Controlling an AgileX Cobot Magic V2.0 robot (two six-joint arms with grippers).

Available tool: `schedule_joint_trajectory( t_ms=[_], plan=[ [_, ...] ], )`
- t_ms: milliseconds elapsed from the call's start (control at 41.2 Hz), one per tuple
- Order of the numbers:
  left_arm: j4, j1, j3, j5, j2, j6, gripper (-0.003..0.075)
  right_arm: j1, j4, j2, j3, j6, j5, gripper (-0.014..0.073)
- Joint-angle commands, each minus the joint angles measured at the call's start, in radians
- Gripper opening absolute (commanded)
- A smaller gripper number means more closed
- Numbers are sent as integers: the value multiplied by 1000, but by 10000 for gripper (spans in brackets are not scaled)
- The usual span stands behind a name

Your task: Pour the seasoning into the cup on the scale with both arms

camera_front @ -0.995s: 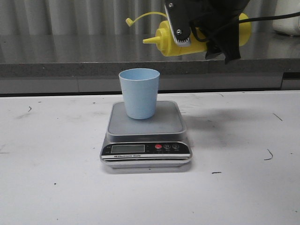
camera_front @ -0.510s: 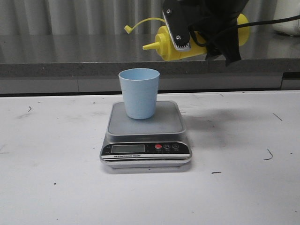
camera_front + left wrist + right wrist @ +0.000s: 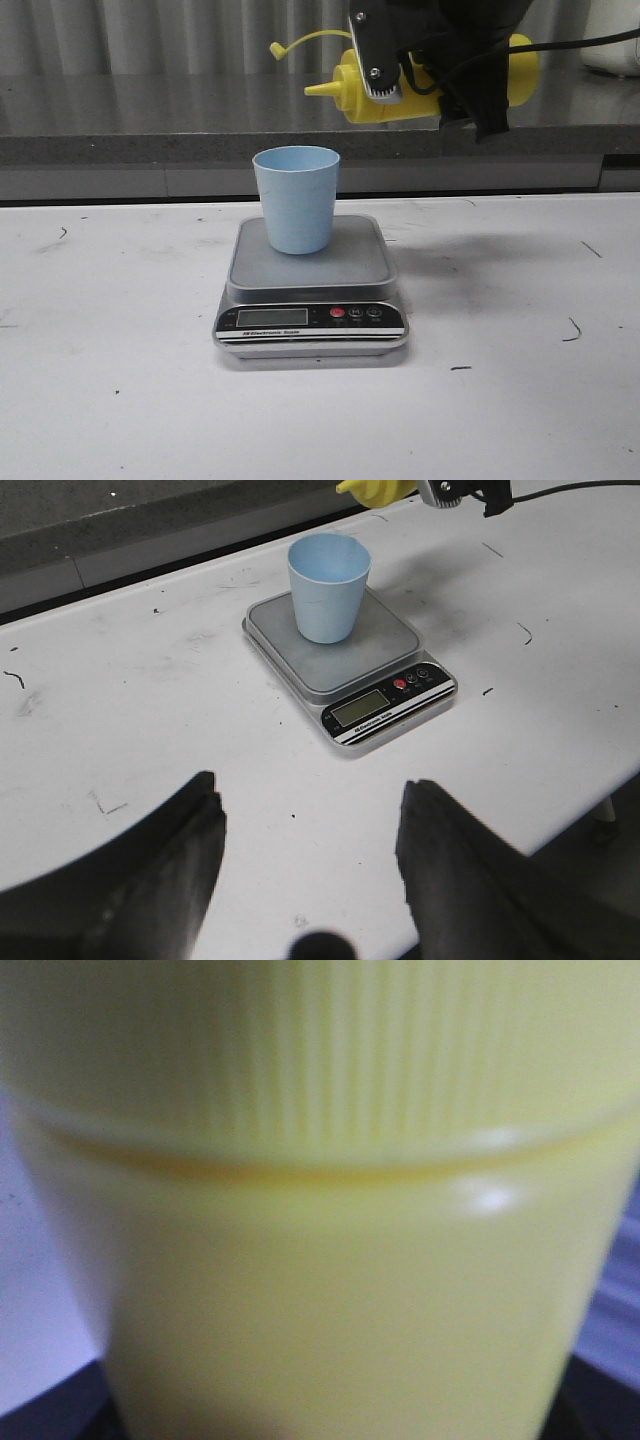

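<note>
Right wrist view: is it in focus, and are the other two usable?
Right wrist: blurred, filled by the yellow bottle. Front: sharp, soft shadow right of the scale. Left wrist: cup sharp, near fingers dark and soft.

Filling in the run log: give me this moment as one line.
right gripper: holds seasoning bottle sideways, above cup | cup: upright on scale | left gripper: open, back from scale | pour: none visible

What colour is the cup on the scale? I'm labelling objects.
Pale blue cup, plain, no pattern; clearest in the front view.
</note>
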State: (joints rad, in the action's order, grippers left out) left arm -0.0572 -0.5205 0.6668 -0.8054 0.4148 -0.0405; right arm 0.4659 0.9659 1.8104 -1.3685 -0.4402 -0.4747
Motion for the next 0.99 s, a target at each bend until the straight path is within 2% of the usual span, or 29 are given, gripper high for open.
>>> schedule_joint_trajectory(
  t_ms=[0, 194, 437, 607, 704, 825, 971],
  plan=[
    [-10, -7, 24, 75, 6, 3, 388, -1, 55, -82, -42, 109, 1, 412],
    [-10, -7, 24, 75, 6, 3, 388, -1, 46, -122, -42, 305, 1, 412],
    [-10, -7, 24, 75, 6, 3, 388, -34, -54, -231, 0, 618, 31, 412],
    [-10, -7, 24, 75, 6, 3, 388, -126, -60, -362, 191, 833, 264, 412],
    [-10, -7, 24, 75, 6, 3, 388, -226, -60, -423, 334, 926, 475, 412],
    [-10, -7, 24, 75, 6, 3, 388, -343, -60, -444, 455, 1050, 648, 412],
    [-10, -7, 24, 75, 6, 3, 388, -461, -76, -433, 568, 1090, 874, 412]
  ],
)
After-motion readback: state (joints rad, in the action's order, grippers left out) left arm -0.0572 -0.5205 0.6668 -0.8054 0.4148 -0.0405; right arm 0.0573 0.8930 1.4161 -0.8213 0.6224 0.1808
